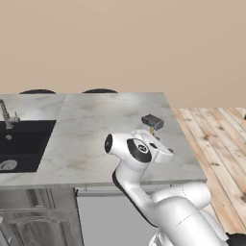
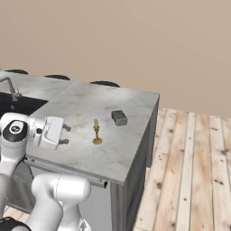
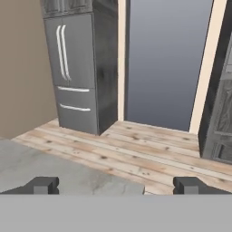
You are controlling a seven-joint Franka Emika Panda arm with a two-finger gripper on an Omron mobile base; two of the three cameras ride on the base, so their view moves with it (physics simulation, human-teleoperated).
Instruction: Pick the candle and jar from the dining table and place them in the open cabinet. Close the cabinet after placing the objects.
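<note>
The dining table (image 2: 81,106) is a long island with a pale marble top. Near its right end stands the slim golden candle (image 2: 96,132). The squat dark grey jar (image 2: 119,117) sits just beyond the candle, closer to the table's far right corner. In the left base view the jar (image 1: 152,121) shows above my hand, and a sliver of the candle (image 1: 152,129) peeks out beneath it. My gripper (image 2: 66,135) hovers over the table's near edge, open and empty, a short way left of the candle. In the hand view the gripper (image 3: 116,186) looks level past the table corner. The cabinet is at the right edge of the hand view.
A black sink (image 1: 21,144) and a metal faucet (image 1: 6,115) take up the table's left part. Dark stool tops (image 1: 99,90) line its far side. Wooden floor (image 2: 194,171) lies right of the table. The hand view holds a steel fridge (image 3: 77,68) and a dark panelled front (image 3: 222,122).
</note>
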